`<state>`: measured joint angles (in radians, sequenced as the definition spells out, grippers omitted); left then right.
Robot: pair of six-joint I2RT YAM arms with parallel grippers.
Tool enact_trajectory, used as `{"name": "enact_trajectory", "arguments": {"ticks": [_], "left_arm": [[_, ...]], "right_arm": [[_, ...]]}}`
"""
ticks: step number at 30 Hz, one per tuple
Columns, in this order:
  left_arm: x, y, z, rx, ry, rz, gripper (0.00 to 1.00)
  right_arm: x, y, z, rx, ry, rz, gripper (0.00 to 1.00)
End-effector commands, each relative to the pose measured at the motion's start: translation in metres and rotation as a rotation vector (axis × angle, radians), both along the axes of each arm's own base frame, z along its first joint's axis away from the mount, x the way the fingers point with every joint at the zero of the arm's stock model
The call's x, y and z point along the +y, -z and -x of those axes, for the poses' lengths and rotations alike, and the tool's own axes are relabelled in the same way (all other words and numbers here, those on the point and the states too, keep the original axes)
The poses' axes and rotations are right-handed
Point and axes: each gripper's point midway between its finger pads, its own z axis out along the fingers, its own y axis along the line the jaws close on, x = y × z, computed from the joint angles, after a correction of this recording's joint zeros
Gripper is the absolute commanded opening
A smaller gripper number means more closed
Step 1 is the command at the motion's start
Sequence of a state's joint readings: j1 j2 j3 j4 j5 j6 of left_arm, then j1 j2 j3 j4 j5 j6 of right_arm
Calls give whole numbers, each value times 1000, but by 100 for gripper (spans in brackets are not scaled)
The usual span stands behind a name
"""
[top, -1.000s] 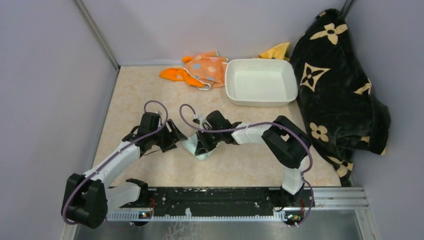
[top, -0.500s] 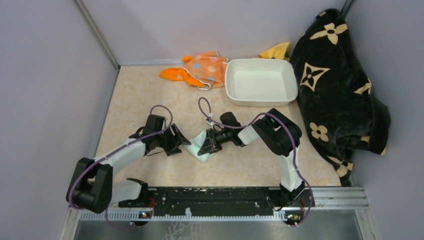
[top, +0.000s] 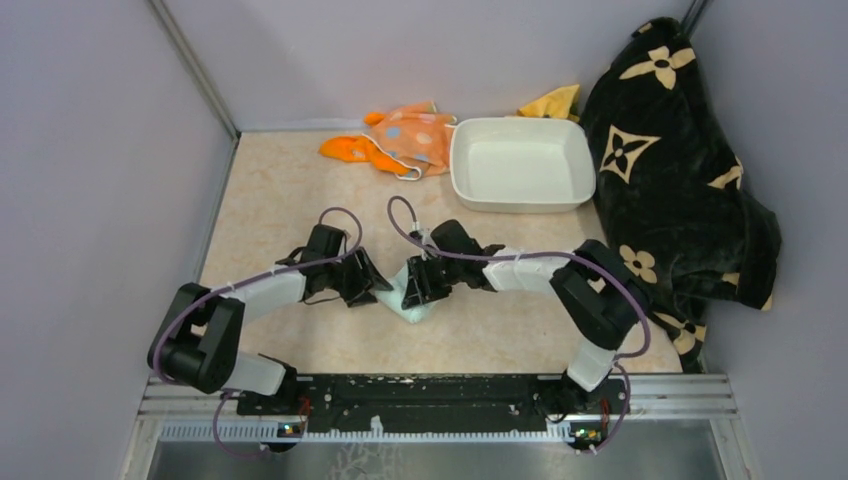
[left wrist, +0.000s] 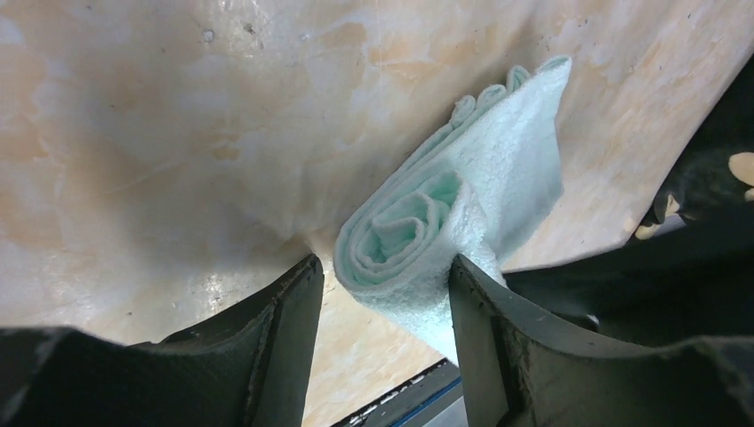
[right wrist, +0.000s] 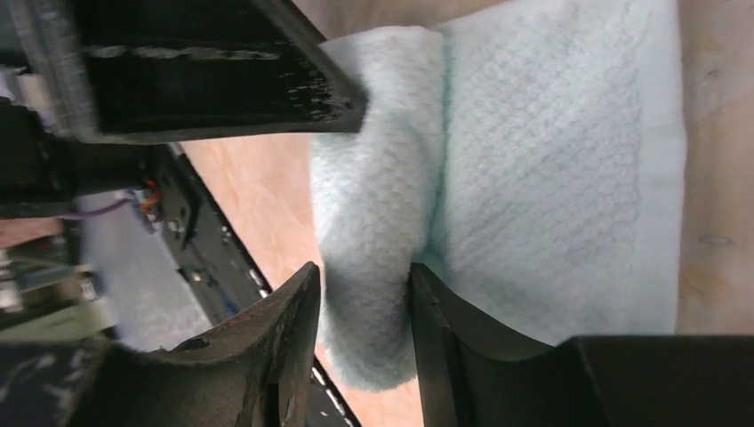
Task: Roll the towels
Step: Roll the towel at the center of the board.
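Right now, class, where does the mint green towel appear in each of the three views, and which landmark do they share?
Top external: the mint green towel lies just left of the picture's centre.
Left wrist: centre, its rolled end facing the camera.
Right wrist: fills the upper right.
Shared landmark: the beige marbled tabletop under it.
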<state>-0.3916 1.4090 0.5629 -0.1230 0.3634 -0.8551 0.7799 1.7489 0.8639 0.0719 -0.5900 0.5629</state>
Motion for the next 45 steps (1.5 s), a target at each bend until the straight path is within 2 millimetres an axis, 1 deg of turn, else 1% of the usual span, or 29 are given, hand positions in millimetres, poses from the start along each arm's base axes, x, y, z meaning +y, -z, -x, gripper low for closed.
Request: {"name": "enact_trajectory", "arguments": {"ticks": [1, 5, 6, 8, 11, 16, 17, 19, 22, 25, 29, 32, 35, 36, 38, 40, 41, 43, 45], "left_arm": [[10, 16, 4, 19, 16, -103, 61], [9, 18, 4, 22, 27, -120, 61], [8, 19, 4, 25, 30, -124, 61], [9, 20, 5, 29, 34, -135, 61], [9, 22, 6, 35, 37, -145, 61], [10, 26, 9, 49, 37, -151, 61], [10, 26, 10, 51, 39, -151, 61], [10, 26, 10, 54, 36, -151, 61], [11, 26, 11, 56, 33, -150, 61], [10, 26, 12, 57, 37, -146, 62], [10, 27, 15, 67, 38, -140, 64], [12, 27, 15, 64, 33, -143, 66], [15, 20, 12, 45, 21, -138, 69], [16, 16, 10, 34, 16, -131, 71], [21, 7, 6, 8, -1, -131, 73], [26, -1, 4, -19, -17, -135, 76], [29, -6, 4, -29, -26, -137, 77], [33, -15, 5, -49, -37, -133, 78], [36, -21, 8, -63, -43, -131, 80]], "right_arm": [[-18, -33, -21, -353, 42, 246, 45], [-23, -54, -27, -544, 88, 349, 47], [-20, -60, -27, -588, 82, 360, 47], [-12, -66, -20, -663, 46, 389, 47], [-1, -67, -13, -742, 4, 436, 47], [12, -51, -1, -780, -57, 494, 47], [13, -39, 2, -776, -77, 518, 47], [13, -22, 5, -773, -104, 547, 47], [9, 4, 7, -763, -137, 595, 47], [-2, 27, 4, -776, -156, 667, 47], [-11, 45, -1, -795, -198, 722, 47], [-16, 58, 2, -761, -242, 733, 41], [-19, 66, 10, -694, -293, 709, 27], [-17, 66, 15, -663, -309, 683, 22], [-10, 64, 27, -571, -341, 581, 16], [-3, 56, 34, -461, -333, 445, 9], [2, 51, 39, -405, -334, 368, 7], [9, 40, 45, -304, -323, 237, 2], [16, 29, 49, -204, -314, 111, 0]]}}
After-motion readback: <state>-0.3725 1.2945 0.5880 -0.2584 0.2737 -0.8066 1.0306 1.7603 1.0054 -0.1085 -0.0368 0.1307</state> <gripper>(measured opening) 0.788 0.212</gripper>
